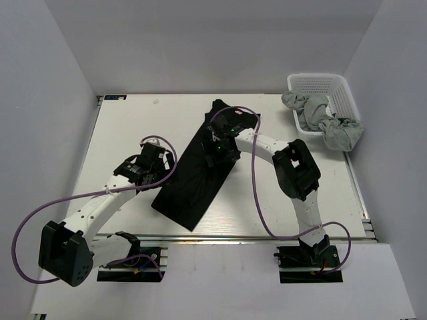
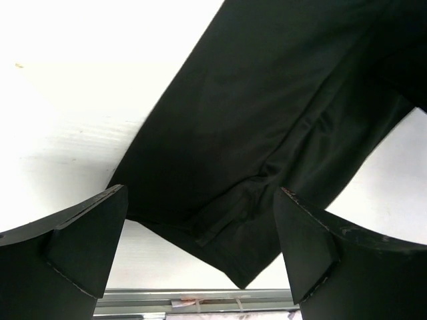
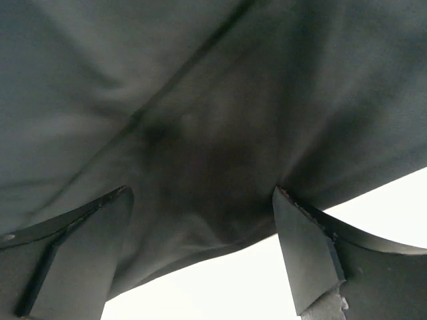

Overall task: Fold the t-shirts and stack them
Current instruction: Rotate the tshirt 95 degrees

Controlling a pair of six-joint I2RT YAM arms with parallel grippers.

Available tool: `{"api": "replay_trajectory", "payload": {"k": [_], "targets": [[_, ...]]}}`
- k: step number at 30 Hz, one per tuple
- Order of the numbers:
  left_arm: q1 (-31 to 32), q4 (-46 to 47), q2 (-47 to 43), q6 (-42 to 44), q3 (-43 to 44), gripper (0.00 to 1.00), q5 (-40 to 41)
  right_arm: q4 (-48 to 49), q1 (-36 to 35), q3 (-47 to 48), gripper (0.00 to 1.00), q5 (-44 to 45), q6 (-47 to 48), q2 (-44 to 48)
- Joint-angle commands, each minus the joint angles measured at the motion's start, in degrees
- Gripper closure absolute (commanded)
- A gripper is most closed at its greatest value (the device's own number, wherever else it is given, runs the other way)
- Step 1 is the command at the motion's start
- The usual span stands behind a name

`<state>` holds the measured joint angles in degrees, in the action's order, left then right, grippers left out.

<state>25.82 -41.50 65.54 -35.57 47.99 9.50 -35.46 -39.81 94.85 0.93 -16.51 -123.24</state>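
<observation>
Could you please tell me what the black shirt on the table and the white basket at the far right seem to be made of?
The black t-shirt looks like soft fabric, matte with a faint sheen. The left wrist view shows creases and a stitched seam. The basket looks like rigid white plastic, judging by its regular lattice walls.

1 black t-shirt (image 1: 193, 180), 1 basket (image 1: 319, 79), 2 arms (image 1: 100, 207) (image 1: 297, 173), grey t-shirts (image 1: 321, 119) bunched beyond counting
</observation>
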Motion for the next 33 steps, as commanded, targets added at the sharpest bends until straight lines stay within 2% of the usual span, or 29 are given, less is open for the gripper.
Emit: {"api": "replay_trajectory", "payload": {"k": [1, 9, 14, 18, 21, 22, 25, 27, 28, 29, 31, 32, 33], "targets": [[-0.07, 1.42, -1.47, -1.52, -1.23, 0.0, 1.93, 7.58, 1.49, -2.99, 0.1, -2.05, -2.47, 3.36], [-0.07, 1.94, 0.2, -1.52, -1.67, 0.0, 1.4, 7.87, 5.18, -2.56, 0.1, -1.28, -1.86, -2.52], [-0.07, 3.7, 3.1, -0.12, -0.44, 0.0, -2.88, 6.38, 11.5, 1.65, 0.1, -1.89, -0.1, -6.38], [-0.07, 8.61, 6.08, 3.84, 0.08, 0.0, -9.57, 4.35, 16.43, 10.25, 0.1, -4.25, 2.71, -10.43], [1.07, 9.85, 10.11, 6.29, 1.84, 0.0, -11.51, 2.26, 20.03, 18.6, 0.1, -8.13, 7.98, -13.69], [1.07, 9.85, 11.09, 7.87, 2.89, 0.0, -13.43, 0.59, 21.08, 24.88, 0.1, -8.66, 10.51, -14.3], [1.07, 12.48, 14.79, 10.68, 3.43, 0.0, -17.82, -1.8, 21.44, 30.02, 0.1, -10.94, 17.81, -14.75], [1.6, 13.98, 16.02, 11.75, 3.96, 0.0, -20.03, -1.37, 21.27, 29.26, 0.1, -15.67, 20.72, -10.63], [1.6, 15.29, 16.55, 12.28, 3.96, 0.0, -21.96, -0.32, 20.92, 25.77, 0.1, -17.87, 20.73, -8.79], [1.6, 15.83, 17.25, 13.06, 3.96, 0.0, -22.59, 3.69, 20.92, 21.13, 0.1, -19.63, 20.47, -3.12], [2.21, 16.61, 17.25, 13.86, 3.96, 0.0, -23.73, 6.53, 20.83, 13.29, 0.1, -19.57, 18.98, 1.31], [2.74, 17.32, 17.78, 14.47, 3.96, 0.0, -24.61, 11.51, 20.74, 10.65, 0.1, -19.21, 17.67, 7.95], [3.61, 17.85, 17.78, 14.48, 3.96, 0.0, -25.14, 12.95, 20.57, 2.35, 0.1, -18.17, 15.31, 10.1]]}}
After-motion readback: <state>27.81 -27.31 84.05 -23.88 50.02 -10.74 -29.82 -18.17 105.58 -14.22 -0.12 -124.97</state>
